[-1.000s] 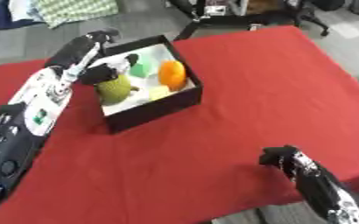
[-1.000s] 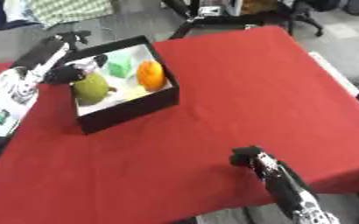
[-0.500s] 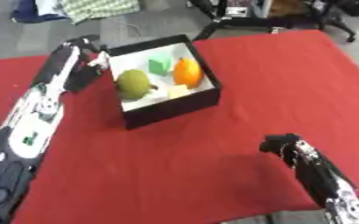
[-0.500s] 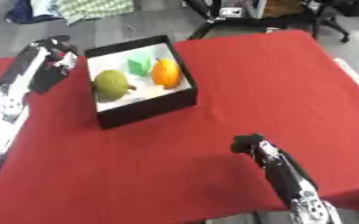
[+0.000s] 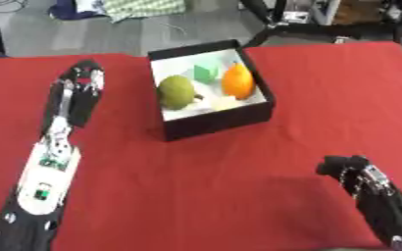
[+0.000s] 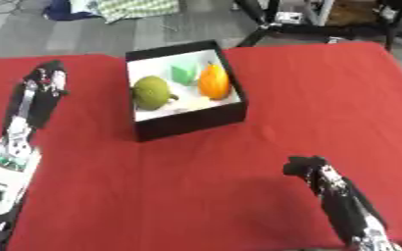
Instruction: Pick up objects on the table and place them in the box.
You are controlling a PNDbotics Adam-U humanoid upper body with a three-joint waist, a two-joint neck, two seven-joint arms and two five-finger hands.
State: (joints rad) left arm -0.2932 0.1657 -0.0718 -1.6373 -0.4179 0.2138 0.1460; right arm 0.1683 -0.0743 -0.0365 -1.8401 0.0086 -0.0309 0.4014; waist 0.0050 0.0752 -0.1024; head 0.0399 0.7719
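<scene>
The box point(image 5: 211, 98) is sitting on the red worktop point(image 5: 238, 186) toward the far side, and it's holding a green round fruit point(image 5: 176, 91), an orange one point(image 5: 237, 81), a small green block point(image 5: 206, 72) and something pale point(image 5: 224, 103) near the front wall. I'm not seeing anything else lying loose on the cloth, so the job is looking pretty much done to me.

The left hand point(image 5: 83, 81) is hanging just left of the box, carrying nothing; I can't tell how its fingers are set. The right hand point(image 5: 346, 166) is sitting near the front right, mostly open and empty.

Main risk I'm seeing: the left arm is held up clear of the box, so only a low, wide sideways swing could bump it and shove it across the cloth.
</scene>
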